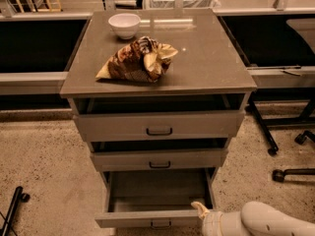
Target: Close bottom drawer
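Note:
The bottom drawer [147, 219] of the grey three-drawer cabinet [157, 127] is pulled far out; its inside shows nothing in it. Its small dark handle [160, 225] sits at the centre of the front, at the frame's lower edge. The middle drawer [158, 159] and top drawer [158, 126] stand slightly out. My gripper [201, 210] is at the bottom drawer's front right corner, right at the front panel, with the white arm [268, 222] trailing to the lower right.
On the cabinet top lie a brown patterned chip bag [138, 60] and a white bowl [124, 24]. Black chair legs with casters [283, 173] stand on the floor at the right. A black stand foot [14, 208] is at the lower left.

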You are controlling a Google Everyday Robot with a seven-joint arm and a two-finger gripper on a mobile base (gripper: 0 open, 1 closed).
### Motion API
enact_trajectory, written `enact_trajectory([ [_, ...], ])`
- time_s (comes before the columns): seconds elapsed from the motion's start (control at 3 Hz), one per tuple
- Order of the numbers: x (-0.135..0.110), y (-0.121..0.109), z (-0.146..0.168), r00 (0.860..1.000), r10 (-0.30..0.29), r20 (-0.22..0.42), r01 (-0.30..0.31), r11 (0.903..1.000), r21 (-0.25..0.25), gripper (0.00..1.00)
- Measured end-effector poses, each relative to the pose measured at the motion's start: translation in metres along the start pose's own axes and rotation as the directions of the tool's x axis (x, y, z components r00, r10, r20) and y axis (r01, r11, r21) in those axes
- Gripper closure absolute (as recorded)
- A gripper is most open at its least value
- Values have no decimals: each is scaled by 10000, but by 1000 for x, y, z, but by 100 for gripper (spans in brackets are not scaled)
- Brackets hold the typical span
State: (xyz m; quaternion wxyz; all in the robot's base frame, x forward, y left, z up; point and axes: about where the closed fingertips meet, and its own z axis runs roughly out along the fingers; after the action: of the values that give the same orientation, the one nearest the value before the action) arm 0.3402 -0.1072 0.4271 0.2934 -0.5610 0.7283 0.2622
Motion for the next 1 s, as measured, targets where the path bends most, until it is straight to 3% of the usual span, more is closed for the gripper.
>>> enact_trajectory([
  [0.67, 6, -13, 12, 10000, -67, -72, 68, 9999, 106, 0],
  [1.0, 40, -43, 48, 9950, -961, -283, 975, 9936, 563, 22],
])
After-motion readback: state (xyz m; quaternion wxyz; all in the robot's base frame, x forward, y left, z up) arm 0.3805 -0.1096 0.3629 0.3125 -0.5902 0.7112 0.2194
